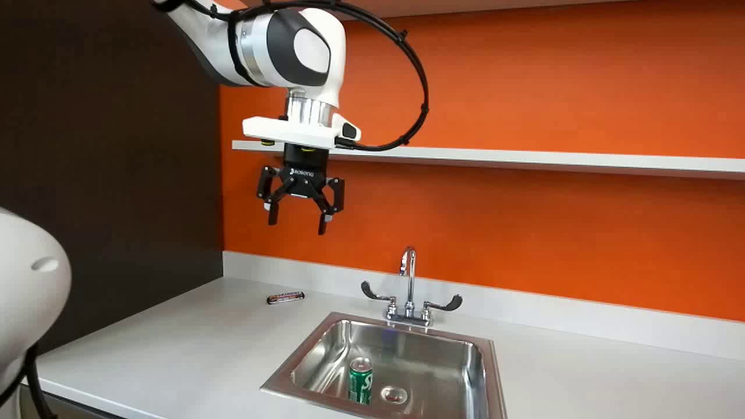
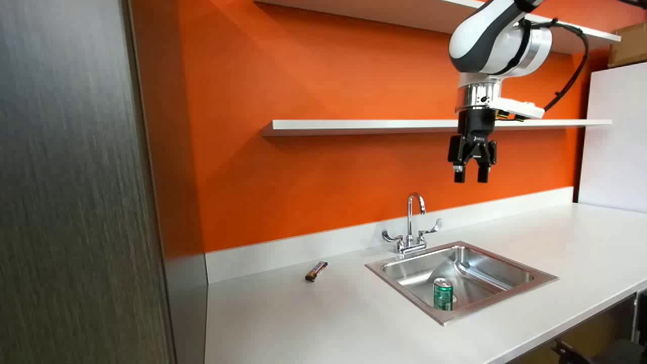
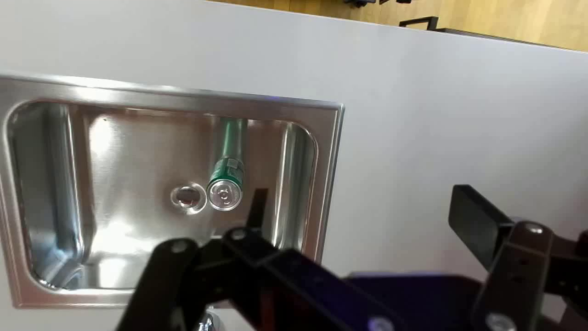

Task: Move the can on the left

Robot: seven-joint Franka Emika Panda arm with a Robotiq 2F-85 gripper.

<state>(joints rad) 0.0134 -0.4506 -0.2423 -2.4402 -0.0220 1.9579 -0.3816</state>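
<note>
The small green cylindrical metal drink can, with pale lettering on its side and a silvery top, stands upright inside the rectangular stainless-steel sink. In the wrist view a green streak (its reflection in the shiny metal) runs from it toward twelve o'clock, and the round metal drain lies just beside it at nine o'clock. The black two-fingered tool hangs high above the smooth white counter, its fingers spread well apart; in an exterior view it is at eleven o'clock from the can.

The sink is set into the counter. In an exterior view the tall curved chrome faucet rises at one o'clock from the can, and a small bar in a dark, printed wrapper lies on the counter at ten o'clock from the sink. Behind stands a bright orange wall, crossed by a long white shelf; a flat dark-brown panel fills the side from nine to ten o'clock. In an exterior view, a brown cardboard box sits toward two o'clock, and pale yellowish wooden flooring shows between twelve and two o'clock in the wrist view.
</note>
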